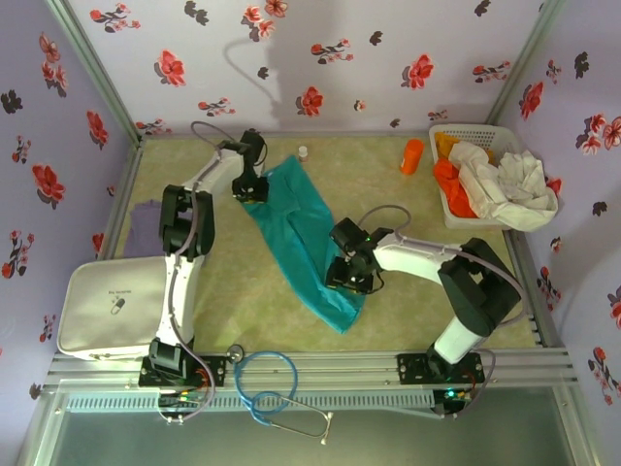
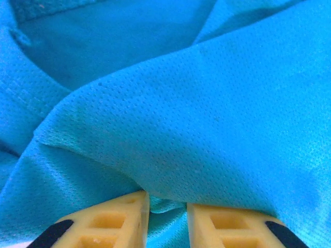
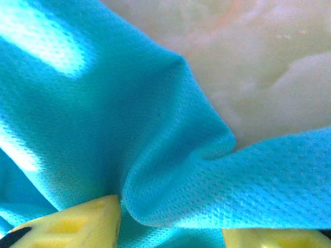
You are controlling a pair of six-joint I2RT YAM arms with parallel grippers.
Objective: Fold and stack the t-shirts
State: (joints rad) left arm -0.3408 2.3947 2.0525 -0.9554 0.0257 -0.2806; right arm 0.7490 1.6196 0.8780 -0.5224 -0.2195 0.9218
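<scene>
A teal-green t-shirt (image 1: 306, 243) lies in a long diagonal band across the mat, from the back left toward the front middle. My left gripper (image 1: 255, 184) is at its far end, and in the left wrist view its yellow fingers (image 2: 121, 217) stand close together, with a pinch of the teal cloth (image 2: 207, 103) between them. My right gripper (image 1: 347, 275) is at the shirt's near end, where a thick fold of teal cloth (image 3: 170, 170) fills the gap between its fingers (image 3: 93, 219). A dusty purple t-shirt (image 1: 146, 225) lies at the left edge. Orange and off-white t-shirts (image 1: 495, 180) are piled in the basket.
A white lattice basket (image 1: 475, 131) stands at the back right, with an orange cup (image 1: 412, 155) to its left. A small white bottle (image 1: 303, 152) is at the back. A white zip case (image 1: 112, 306) lies front left. A blue stethoscope (image 1: 281, 388) rests on the front rail.
</scene>
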